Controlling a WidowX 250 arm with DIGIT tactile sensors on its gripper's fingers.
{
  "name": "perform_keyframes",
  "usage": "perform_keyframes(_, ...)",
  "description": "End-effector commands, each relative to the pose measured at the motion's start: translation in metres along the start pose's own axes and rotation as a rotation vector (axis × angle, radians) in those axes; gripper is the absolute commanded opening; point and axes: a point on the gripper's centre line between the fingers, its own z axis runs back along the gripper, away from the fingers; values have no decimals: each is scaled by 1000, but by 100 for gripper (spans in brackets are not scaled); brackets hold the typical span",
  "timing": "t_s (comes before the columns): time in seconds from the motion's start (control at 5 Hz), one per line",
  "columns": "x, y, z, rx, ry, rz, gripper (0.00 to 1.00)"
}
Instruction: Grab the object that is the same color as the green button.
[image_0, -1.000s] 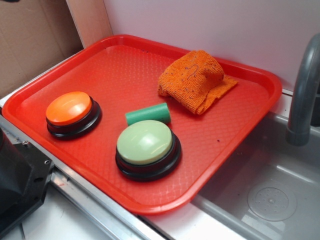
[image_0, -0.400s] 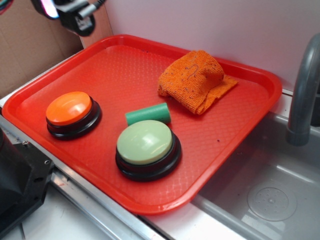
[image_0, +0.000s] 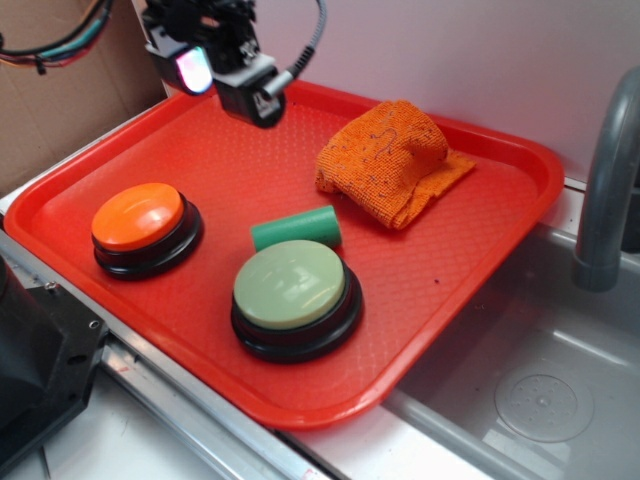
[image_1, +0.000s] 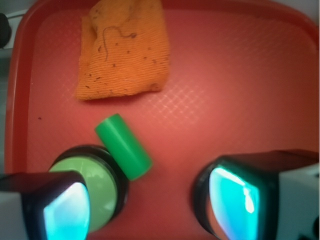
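The object, a small dark green cylinder (image_0: 296, 228) (image_1: 123, 146), lies on its side on the red tray (image_0: 240, 150), just behind the green button (image_0: 290, 288) (image_1: 97, 187), a pale green dome on a black base. My gripper (image_0: 225, 75) (image_1: 157, 205) hangs high over the tray, roughly above the cylinder. Its jaws stand wide apart with the cylinder's near end and part of the green button showing between them. In the wrist view the left fingertip (image_1: 60, 207) covers part of the green button.
An orange dome button (image_0: 140, 218) on a black base sits at the tray's left. A crumpled orange cloth (image_0: 390, 160) (image_1: 122, 47) lies at the back right. A grey sink basin (image_0: 530, 380) with a faucet pipe (image_0: 610, 190) lies to the right. A black block (image_0: 30, 370) stands at the front left.
The gripper has come into view from the upper left and moved right and down over the tray. The objects on the tray have not moved.
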Motion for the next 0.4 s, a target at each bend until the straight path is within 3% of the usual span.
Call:
perform_keyframes(0.0,19,-17,-41,-51,14,72,100)
perform_keyframes(0.2,23,-27,-58,-52,25,94,100)
